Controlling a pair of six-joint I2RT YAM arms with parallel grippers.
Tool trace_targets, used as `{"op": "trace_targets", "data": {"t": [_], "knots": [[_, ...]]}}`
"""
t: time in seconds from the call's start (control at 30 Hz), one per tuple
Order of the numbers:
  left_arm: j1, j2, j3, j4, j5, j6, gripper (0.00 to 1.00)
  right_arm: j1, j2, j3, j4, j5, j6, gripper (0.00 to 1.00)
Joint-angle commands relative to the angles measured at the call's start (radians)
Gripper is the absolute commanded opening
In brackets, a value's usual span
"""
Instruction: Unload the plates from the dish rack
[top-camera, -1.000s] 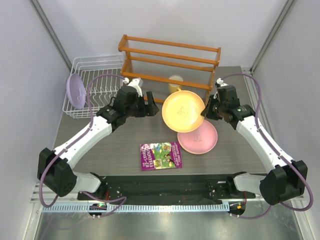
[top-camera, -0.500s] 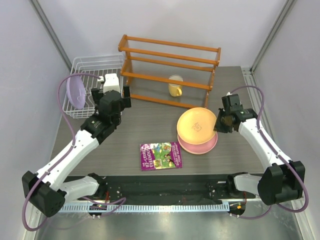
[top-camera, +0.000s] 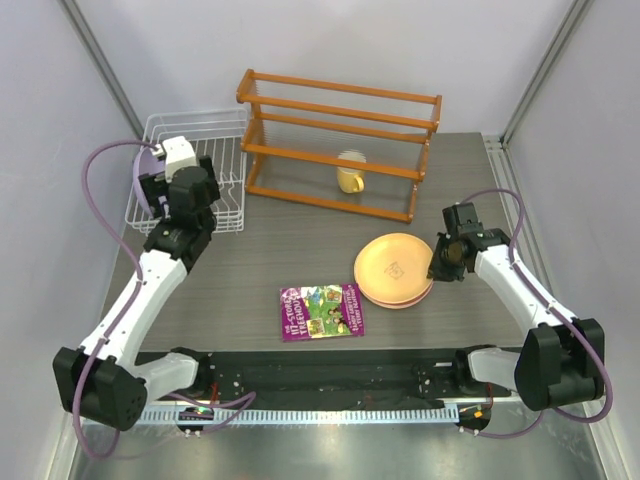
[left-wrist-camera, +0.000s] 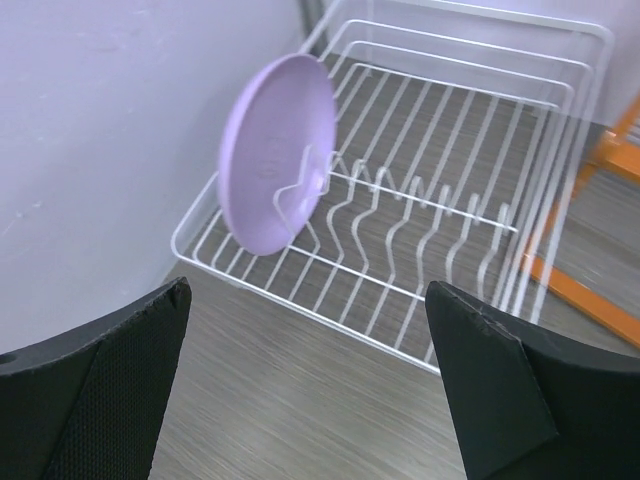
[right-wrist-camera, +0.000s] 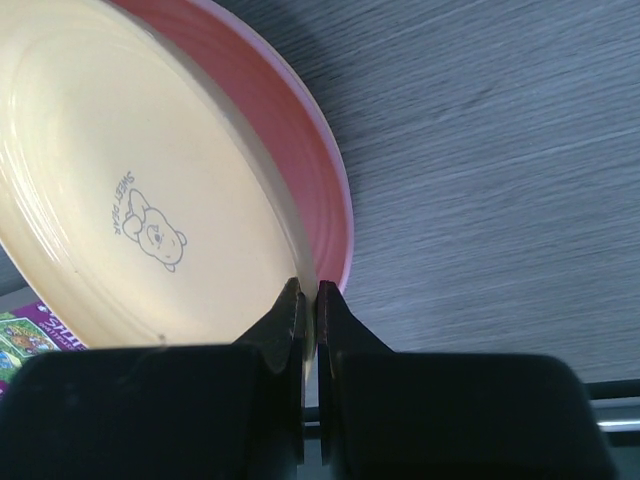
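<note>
Looking down from above, we take the dish rack (top-camera: 222, 175) as our marker: a rectangular white basket of thin, glossy wire with a row of wavy upright prongs along its floor. It sits on the dark, wood-grained table (top-camera: 260, 260).

The lavender plate (left-wrist-camera: 275, 150) is a round, shallow disc of matte plastic. It stands on edge inside the rack at its far-left end, tilted and propped against one prong.

The left gripper (left-wrist-camera: 308, 292) hangs over the rack's near edge. Its two black, fine-textured fingers (left-wrist-camera: 100, 400) are spread wide with nothing between them, and they touch neither the wire nor the plate.

Well to the right of the rack and nearer to us, the yellow-orange plate (top-camera: 393, 265) lies face up on the pink plate (right-wrist-camera: 325, 190). Both are smooth plastic, and the pink rim shows as a crescent around the yellow one. A small bear is printed in the yellow plate's centre.

The right gripper (right-wrist-camera: 308, 305) has its narrow jaws pinched together on the yellow plate's thin rim, on the side away from the rack.

Just right of the rack stands an orange wooden shelf (top-camera: 340, 140) of slim rails, with a small yellow mug (top-camera: 350, 172) inside it. A glossy purple booklet (top-camera: 322, 310) lies flat between the rack and the stacked plates, nearer to us.
</note>
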Motion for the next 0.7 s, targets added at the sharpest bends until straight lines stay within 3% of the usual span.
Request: {"op": "trace_targets", "data": {"t": [0.0, 0.07, 0.1, 0.17, 0.27, 0.53, 0.67], "knots": [[0.076, 0.019, 0.021, 0.055, 0.028, -0.029, 0.99, -0.006, -0.018, -0.01, 0.082, -0.06, 0.019, 0.14], [0.102, 0.053, 0.034, 0.055, 0.03, -0.024, 0.99, -0.007, -0.011, -0.015, 0.09, -0.06, 0.02, 0.28], [0.108, 0.067, 0.045, 0.054, 0.021, -0.024, 1.0, -0.006, -0.005, -0.015, 0.091, -0.059, 0.016, 0.44], [0.133, 0.102, 0.057, 0.043, 0.028, -0.032, 0.99, -0.006, -0.004, -0.01, 0.091, -0.053, 0.01, 0.58], [0.166, 0.136, 0.067, 0.048, 0.039, -0.047, 0.99, -0.006, -0.008, 0.007, 0.08, -0.007, 0.001, 0.69], [0.295, 0.248, 0.119, 0.097, 0.046, -0.047, 0.99, -0.006, -0.021, 0.129, 0.008, 0.116, -0.049, 0.74], [0.3, 0.332, 0.148, 0.214, -0.045, 0.072, 0.99, -0.006, 0.013, 0.155, 0.01, 0.118, -0.056, 0.76]]}}
